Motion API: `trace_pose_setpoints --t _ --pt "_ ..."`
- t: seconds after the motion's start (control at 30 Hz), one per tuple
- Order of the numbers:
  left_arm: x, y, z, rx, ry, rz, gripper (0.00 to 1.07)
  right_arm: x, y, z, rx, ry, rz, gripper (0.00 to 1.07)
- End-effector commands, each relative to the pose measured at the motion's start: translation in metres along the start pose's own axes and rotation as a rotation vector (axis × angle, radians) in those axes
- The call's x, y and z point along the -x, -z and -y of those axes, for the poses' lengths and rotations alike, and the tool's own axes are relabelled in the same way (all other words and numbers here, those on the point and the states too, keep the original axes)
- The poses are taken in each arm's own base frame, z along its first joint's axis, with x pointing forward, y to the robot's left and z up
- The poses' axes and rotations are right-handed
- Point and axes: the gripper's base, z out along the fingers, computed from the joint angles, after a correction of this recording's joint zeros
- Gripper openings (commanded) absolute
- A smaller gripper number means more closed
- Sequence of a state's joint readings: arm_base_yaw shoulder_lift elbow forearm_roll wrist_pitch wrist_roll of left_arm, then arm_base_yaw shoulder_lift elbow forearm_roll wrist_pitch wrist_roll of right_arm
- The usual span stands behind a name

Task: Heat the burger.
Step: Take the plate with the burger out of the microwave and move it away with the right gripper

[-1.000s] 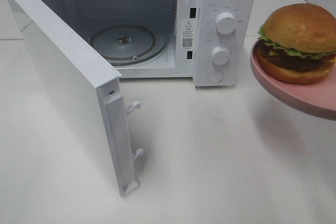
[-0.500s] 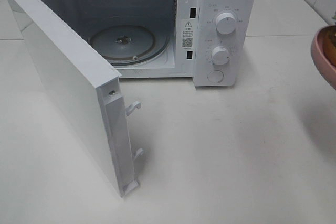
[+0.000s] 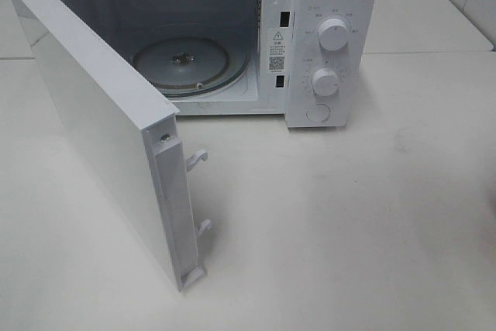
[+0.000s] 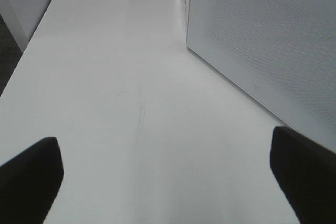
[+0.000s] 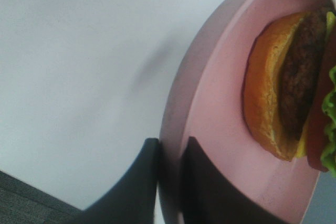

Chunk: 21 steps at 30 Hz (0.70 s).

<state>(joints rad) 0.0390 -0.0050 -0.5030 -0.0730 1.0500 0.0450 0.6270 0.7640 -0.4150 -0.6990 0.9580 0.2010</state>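
Burger (image 5: 294,87) on pink plate (image 5: 210,108), pinched at the rim by the right gripper (image 5: 169,182), has left the overhead view rightward, away from the open microwave (image 3: 325,36); left gripper (image 4: 163,177) spread, idle.

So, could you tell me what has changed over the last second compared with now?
The pink plate with the burger slid out of the overhead view past its right edge; only the right wrist view shows them now, the right gripper still clamped on the plate's rim. The microwave, its open door and the bare turntable stayed put, and the left gripper stayed open.
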Motion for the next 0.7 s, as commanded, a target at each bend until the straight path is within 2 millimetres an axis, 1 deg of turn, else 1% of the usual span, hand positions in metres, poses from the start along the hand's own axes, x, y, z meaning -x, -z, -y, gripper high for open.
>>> trace_pose_setpoints --t 0.03,0.47,0.53,0.57,0.63,0.7 --pt "-0.001 0.002 0.000 0.005 0.001 0.029 1.00 0.001 0.001 0.008 -0.070 0.003 0.013 0.00" --pt "-0.001 0.002 0.000 0.005 0.001 0.029 1.00 -0.004 0.002 0.012 -0.117 -0.119 -0.036 0.00" --pt "-0.001 0.002 0.000 0.005 0.001 0.029 1.00 0.000 -0.005 0.010 -0.141 -0.128 -0.101 0.00" --pt "-0.001 0.002 0.000 0.005 0.001 0.029 1.00 0.000 -0.005 0.010 -0.141 -0.128 -0.101 0.00" --pt "-0.001 0.002 0.000 0.005 0.001 0.029 1.00 0.006 -0.013 0.007 -0.147 -0.141 -0.147 0.00" --pt "-0.001 0.002 0.000 0.005 0.001 0.029 1.00 0.008 -0.016 0.006 -0.152 -0.151 -0.158 0.00"
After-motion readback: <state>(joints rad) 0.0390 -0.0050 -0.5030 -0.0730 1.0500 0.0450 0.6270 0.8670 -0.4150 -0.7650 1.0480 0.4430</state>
